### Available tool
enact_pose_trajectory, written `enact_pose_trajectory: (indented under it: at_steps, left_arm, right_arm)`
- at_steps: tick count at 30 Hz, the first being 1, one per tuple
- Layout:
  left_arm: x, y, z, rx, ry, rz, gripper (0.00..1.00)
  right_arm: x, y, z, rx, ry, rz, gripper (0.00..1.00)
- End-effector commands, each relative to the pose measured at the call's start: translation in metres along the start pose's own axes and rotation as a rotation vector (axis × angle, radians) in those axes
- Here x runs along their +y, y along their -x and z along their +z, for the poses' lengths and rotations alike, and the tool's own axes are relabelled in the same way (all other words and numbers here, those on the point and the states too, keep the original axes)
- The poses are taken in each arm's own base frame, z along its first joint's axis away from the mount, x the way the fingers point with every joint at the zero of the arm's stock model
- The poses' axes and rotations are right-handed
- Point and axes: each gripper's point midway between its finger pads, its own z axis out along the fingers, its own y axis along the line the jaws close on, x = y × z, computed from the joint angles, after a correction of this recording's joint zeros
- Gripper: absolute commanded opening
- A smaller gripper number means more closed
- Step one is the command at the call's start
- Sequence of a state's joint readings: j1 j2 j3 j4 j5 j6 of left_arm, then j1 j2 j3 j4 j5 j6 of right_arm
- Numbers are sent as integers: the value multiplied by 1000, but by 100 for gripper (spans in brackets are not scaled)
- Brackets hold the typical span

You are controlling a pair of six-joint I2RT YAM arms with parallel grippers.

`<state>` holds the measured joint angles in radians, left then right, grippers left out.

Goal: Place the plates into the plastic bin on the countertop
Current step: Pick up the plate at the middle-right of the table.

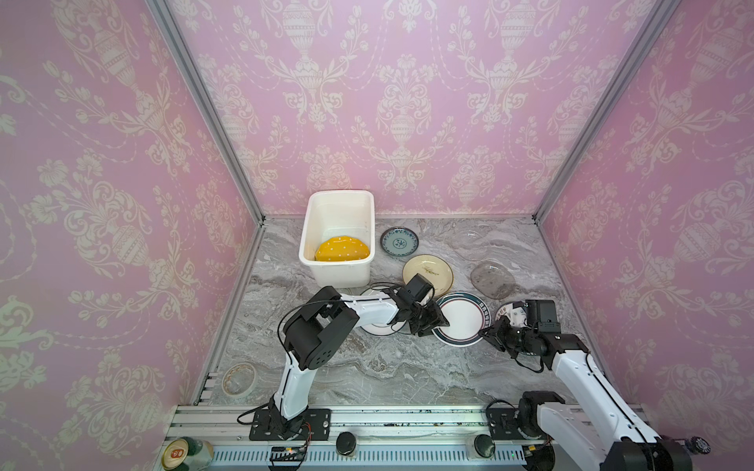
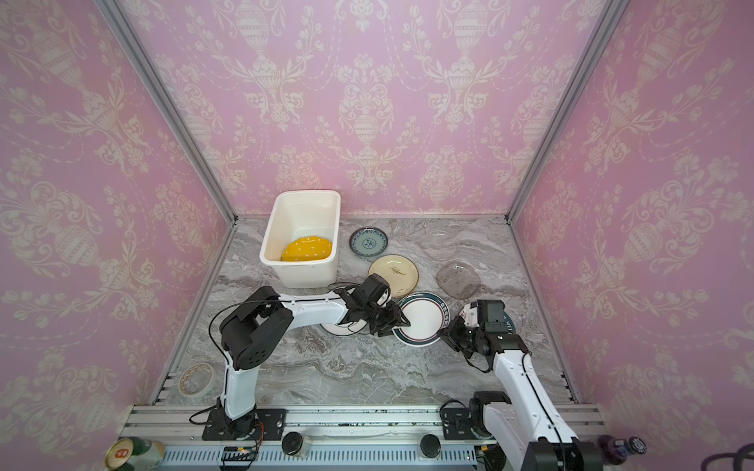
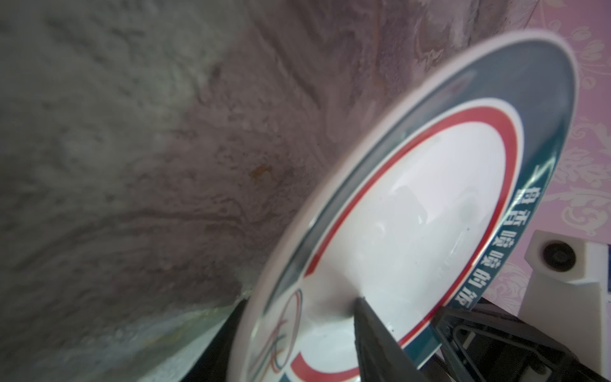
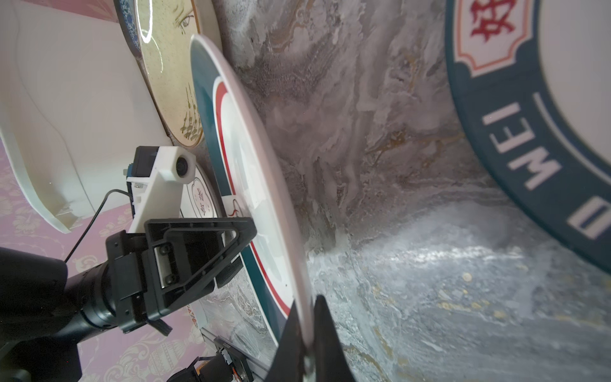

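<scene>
Your right claw [image 4: 305, 330] pinches tight on the rim of the round white teal-banded plate [image 1: 463, 318]. Your left claw [image 1: 435, 322], half-spread, is closing around the opposite rim.

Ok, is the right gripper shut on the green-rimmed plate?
Shut: the right gripper pinches the rim of the green-rimmed plate.

A round white plate [image 1: 377, 329] lies mostly hidden beneath the left arm [image 1: 367, 310]; a clear glass plate [image 1: 473, 244], seemingly, barely shows against the grey marble-patterned countertop [image 1: 367, 367].
</scene>
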<state>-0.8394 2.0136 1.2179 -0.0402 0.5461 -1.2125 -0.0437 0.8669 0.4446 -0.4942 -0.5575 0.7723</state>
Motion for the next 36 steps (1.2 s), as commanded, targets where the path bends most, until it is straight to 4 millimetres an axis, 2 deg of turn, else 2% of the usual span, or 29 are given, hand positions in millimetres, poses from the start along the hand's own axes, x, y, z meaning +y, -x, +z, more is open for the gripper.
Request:
enact_pose_trajectory:
  at_steps: [1, 12, 16, 21, 28, 34, 36]
  left_arm:
    - [-21, -5, -14, -9, -36, 63, 47]
    - [-68, -11, -59, -79, -145, 227, 29]
    - [-86, -16, -77, -102, -195, 283, 25]
    - [-103, -19, -96, -139, -262, 334, 22]
    - [-119, -24, -105, -143, -344, 367, 19]
    - [-124, -25, -106, -138, -365, 370, 1]
    - [-124, -24, -106, -142, -362, 367, 0]
  right_arm:
    - [18, -1, -11, -12, 71, 2, 0]
    - [53, 2, -35, -26, 156, 7, 0]
    - [64, 1, -45, -26, 180, -6, 0]
    - [69, -2, -51, -17, 186, -13, 0]
    - [75, -6, -51, 13, 222, -6, 0]
    - [76, -11, -53, 29, 235, -14, 0]
    - [76, -11, -54, 28, 232, -18, 0]
